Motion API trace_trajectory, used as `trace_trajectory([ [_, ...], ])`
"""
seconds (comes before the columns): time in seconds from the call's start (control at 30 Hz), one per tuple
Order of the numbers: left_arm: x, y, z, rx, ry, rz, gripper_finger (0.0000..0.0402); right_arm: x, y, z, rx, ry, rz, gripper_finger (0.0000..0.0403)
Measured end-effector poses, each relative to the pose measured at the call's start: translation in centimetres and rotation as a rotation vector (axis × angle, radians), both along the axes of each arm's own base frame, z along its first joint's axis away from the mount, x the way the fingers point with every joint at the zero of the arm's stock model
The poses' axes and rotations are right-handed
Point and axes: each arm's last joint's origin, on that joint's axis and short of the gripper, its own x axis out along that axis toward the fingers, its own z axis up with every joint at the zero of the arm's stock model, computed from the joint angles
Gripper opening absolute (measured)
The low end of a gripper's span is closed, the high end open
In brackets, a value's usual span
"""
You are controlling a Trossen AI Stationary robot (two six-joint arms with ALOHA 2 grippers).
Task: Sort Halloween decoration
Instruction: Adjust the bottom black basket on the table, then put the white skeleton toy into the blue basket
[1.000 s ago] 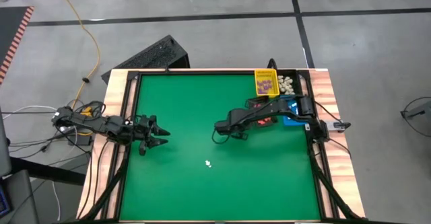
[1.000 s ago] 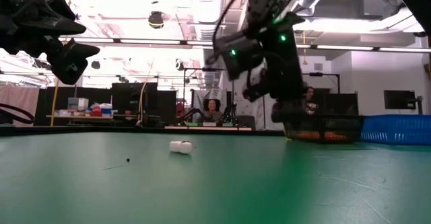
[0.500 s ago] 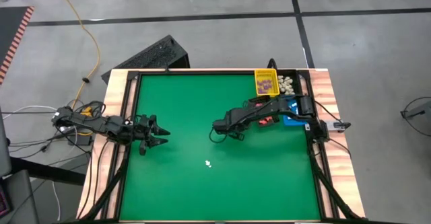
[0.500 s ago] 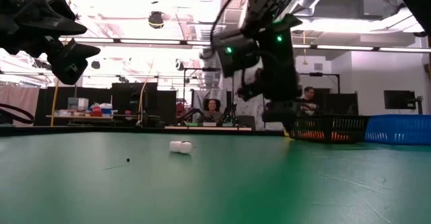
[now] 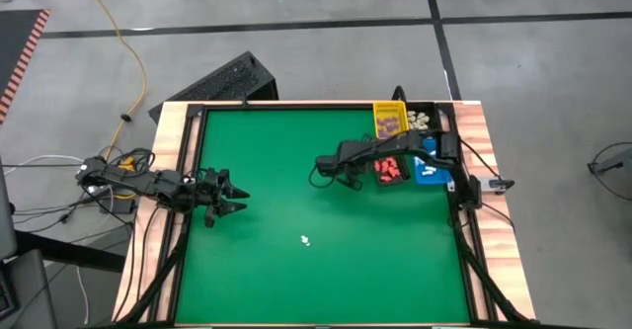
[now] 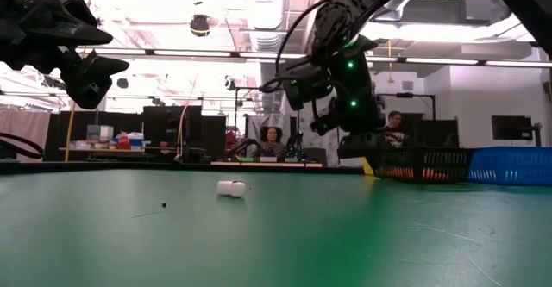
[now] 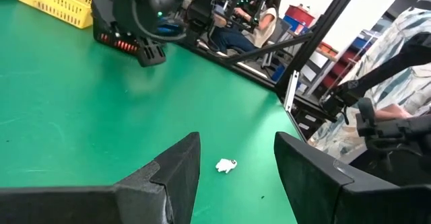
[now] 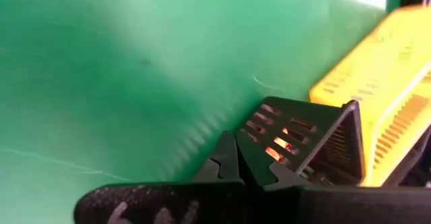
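One cream-white Halloween decoration (image 5: 305, 239) lies alone on the green table (image 5: 267, 151), also seen as a small trinket (image 6: 231, 188) in the low view. It lies just past my open left gripper (image 7: 236, 158), which stays level at the table's left side (image 5: 233, 199). My right gripper (image 5: 322, 169) hangs above the table's middle, left of the bins, pointing slantwise down. Its fingers (image 8: 225, 158) are shut, and nothing shows between them. Orange-red trinkets lie in a black bin (image 5: 387, 168), purple ones in a yellow bin (image 5: 390, 122), and cream-white ones (image 5: 422, 122) beside it.
A blue bin (image 5: 432, 166) stands at the right edge behind the right arm. A raised dark frame and wooden border (image 5: 173, 141) run around the table. Beyond the far edge, people sit in the room (image 6: 272, 139). Open green surface lies in front of and between the arms.
My right gripper, still shut, has swung toward the table's far edge, mostly in the last half second. The black bin with orange-red trinkets, still partly under the arm, now shows more in the high view. The white trinket has not moved.
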Motion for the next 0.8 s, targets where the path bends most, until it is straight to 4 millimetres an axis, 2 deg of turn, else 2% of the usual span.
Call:
trace_trajectory([
  [0.2, 0.0, 0.0, 0.0, 0.008, -0.001, 0.001, 0.018, -0.9, -0.8, 0.2, -0.004, 0.055, -0.071, 0.0006],
  [0.43, 0.0, 0.0, 0.0, 0.01, -0.001, 0.001, 0.018, -0.4, 0.1, 0.2, -0.015, 0.027, -0.035, 0.0006],
  [0.53, 0.0, 0.0, 0.0, 0.011, -0.001, 0.002, 0.018, 0.5, 1.6, 1.4, -0.076, -0.055, 0.044, 0.0006],
  [0.63, 0.0, 0.0, 0.0, 0.011, -0.001, 0.002, 0.018, 1.7, 3.7, 3.3, -0.098, -0.226, 0.135, 0.0009],
  [0.8, 0.0, 0.0, 0.0, 0.014, -0.002, -0.001, 0.018, 3.5, 9.5, 7.7, -0.085, -0.614, 0.358, 0.0021],
])
